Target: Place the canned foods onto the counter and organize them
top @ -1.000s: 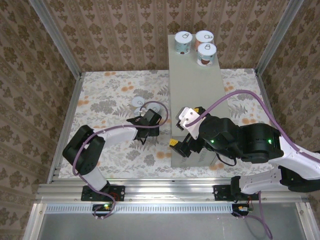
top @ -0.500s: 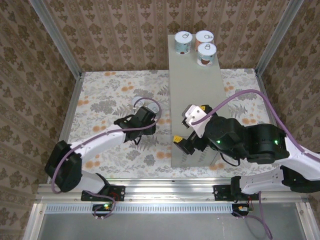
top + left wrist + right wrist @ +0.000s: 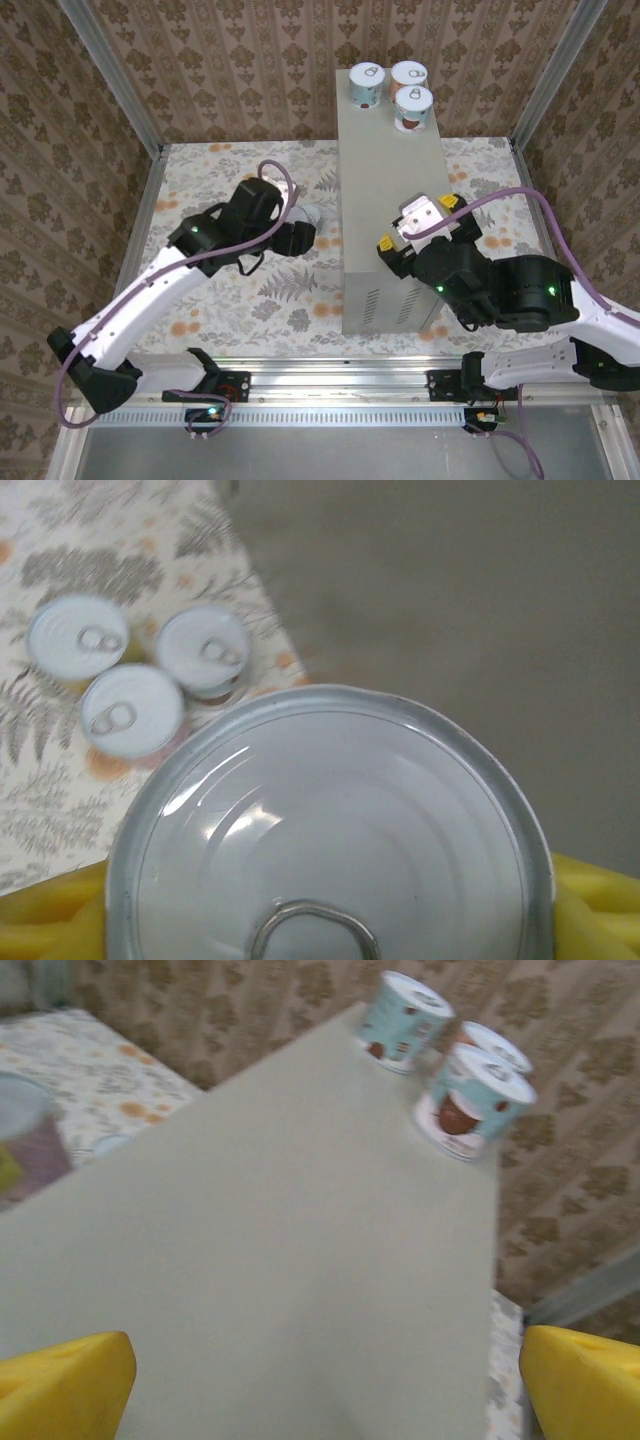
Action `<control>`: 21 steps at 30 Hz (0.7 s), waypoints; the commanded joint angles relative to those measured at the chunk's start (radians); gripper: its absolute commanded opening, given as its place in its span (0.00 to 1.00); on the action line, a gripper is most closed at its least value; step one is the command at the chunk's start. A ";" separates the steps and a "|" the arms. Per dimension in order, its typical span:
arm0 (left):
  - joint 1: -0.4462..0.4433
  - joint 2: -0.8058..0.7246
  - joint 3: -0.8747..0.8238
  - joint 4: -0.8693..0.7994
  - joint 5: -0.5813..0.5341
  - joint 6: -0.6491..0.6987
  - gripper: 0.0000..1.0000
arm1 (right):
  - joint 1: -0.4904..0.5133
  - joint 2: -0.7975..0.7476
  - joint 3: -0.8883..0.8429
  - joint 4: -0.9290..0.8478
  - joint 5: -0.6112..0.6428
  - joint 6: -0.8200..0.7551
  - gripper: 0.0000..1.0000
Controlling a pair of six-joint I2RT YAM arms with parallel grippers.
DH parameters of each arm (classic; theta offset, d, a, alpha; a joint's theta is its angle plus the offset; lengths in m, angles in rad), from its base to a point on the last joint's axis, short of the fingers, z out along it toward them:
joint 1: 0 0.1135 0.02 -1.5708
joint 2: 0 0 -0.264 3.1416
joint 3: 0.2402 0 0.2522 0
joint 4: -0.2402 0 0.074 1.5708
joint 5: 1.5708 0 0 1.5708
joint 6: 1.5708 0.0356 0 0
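Top external and wrist views: tins judged about half placed.
At the far end of the desk (image 3: 390,190) three tins (image 3: 413,108) are stood upright – that much is done. A fourth tin (image 3: 330,820) is clenched in the left pincer (image 3: 320,920) above the floral floor (image 3: 220,180), just beside the desk, lid up and long axis vertical. Three more tins (image 3: 130,710) are seen upright on the floor – not yet placed. The right pincer (image 3: 415,223) is spread, empty, over the desk.
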 commanded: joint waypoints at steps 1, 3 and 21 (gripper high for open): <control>-0.033 0.000 0.170 -0.146 0.079 0.117 0.68 | -0.040 -0.042 -0.029 0.031 0.112 0.035 1.00; -0.060 0.030 0.287 -0.213 0.079 0.153 0.67 | -0.059 -0.066 -0.050 0.043 0.110 0.043 1.00; -0.233 0.468 1.021 -0.500 0.065 0.333 0.67 | -0.089 -0.283 -0.174 0.008 -0.062 0.104 1.00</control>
